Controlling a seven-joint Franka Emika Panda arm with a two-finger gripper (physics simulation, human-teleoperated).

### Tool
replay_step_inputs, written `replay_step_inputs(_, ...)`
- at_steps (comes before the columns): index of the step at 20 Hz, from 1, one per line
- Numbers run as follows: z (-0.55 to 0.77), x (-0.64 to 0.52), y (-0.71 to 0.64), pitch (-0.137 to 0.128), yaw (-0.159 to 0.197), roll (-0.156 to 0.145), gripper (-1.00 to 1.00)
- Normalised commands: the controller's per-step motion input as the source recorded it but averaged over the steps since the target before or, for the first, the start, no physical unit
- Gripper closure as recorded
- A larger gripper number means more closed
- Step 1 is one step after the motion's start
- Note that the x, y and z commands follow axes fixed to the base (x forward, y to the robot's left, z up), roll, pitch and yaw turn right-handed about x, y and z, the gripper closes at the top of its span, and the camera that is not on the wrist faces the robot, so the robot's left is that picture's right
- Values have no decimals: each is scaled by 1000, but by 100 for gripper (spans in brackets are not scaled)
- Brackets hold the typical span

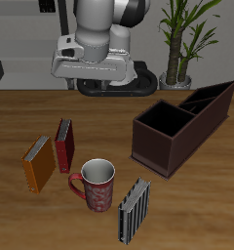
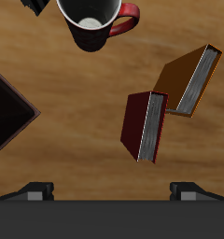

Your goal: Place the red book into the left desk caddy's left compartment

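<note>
The red book stands upright on the wooden table, beside the orange book. In the wrist view the red book shows its pale page edges, below and ahead of my fingers. The dark maroon-brown desk caddy lies at an angle farther across the table. Its narrow end section with the slanted divider is at the far end and looks empty. One corner of the caddy shows in the wrist view. My gripper is open and empty, high above the table behind the books.
A red patterned mug stands near the front edge, in front of the red book. A grey-striped black book stands beside it. A potted plant stands at the back behind the caddy.
</note>
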Motion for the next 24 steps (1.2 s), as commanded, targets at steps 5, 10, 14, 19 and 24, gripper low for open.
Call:
replay_step_inputs(5, -62, 92, -681, -16, -36, -38, -100)
replay_step_inputs(10, -94, -17, -277, -3, -3, -18, -100)
replay_step_inputs(14, -75, -16, -100, -43, 1, 41, -100)
replay_step_inputs(19, -64, 40, 29, -24, -5, 4, -100)
replay_step_inputs(24, -105, 81, 45, -2, -13, -7, -100)
